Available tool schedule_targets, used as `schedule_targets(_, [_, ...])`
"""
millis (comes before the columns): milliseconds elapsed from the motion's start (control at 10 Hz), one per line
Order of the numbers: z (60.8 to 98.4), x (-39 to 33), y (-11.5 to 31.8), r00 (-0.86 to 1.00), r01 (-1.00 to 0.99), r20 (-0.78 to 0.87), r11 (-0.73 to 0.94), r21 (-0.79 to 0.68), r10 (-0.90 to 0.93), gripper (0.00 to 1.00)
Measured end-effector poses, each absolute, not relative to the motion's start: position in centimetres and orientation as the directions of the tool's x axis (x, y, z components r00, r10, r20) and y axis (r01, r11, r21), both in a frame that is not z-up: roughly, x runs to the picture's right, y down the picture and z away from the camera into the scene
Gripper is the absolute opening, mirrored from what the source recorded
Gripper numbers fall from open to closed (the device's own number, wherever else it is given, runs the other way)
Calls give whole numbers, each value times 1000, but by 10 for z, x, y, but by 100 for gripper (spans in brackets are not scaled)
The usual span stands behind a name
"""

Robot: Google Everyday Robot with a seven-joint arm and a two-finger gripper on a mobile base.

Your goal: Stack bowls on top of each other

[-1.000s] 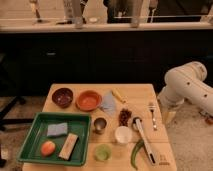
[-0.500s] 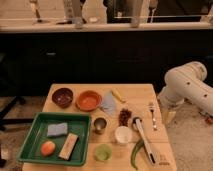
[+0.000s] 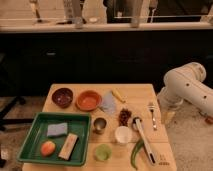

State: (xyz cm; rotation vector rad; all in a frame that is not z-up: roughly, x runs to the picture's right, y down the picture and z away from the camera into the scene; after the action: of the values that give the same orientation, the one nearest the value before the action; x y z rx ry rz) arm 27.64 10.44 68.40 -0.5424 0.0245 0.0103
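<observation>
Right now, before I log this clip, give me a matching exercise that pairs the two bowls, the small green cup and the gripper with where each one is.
Things:
1. round dark maroon bowl
2. round bright orange bowl
3. small green cup
4. gripper

Places:
A. off the right edge of the wooden table
B. the table's far-left corner
C. near the front edge, right of the green plastic tray
D. between the maroon bowl and the blue-grey cloth

Pairs: 1-B, 2-D, 3-C, 4-A
</observation>
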Motion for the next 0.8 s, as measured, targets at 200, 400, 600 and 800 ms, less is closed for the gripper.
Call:
schedule_targets(200, [683, 270, 105, 1000, 18, 4, 864, -503, -19, 80])
schedule_targets(400, [686, 259, 104, 998, 58, 29, 866, -496, -50, 80])
schedule_targets(600, [688, 247, 105, 995, 97, 49, 863, -496, -83, 80])
schedule_targets(800, [693, 227, 104, 989, 149, 77, 856, -495, -127, 80])
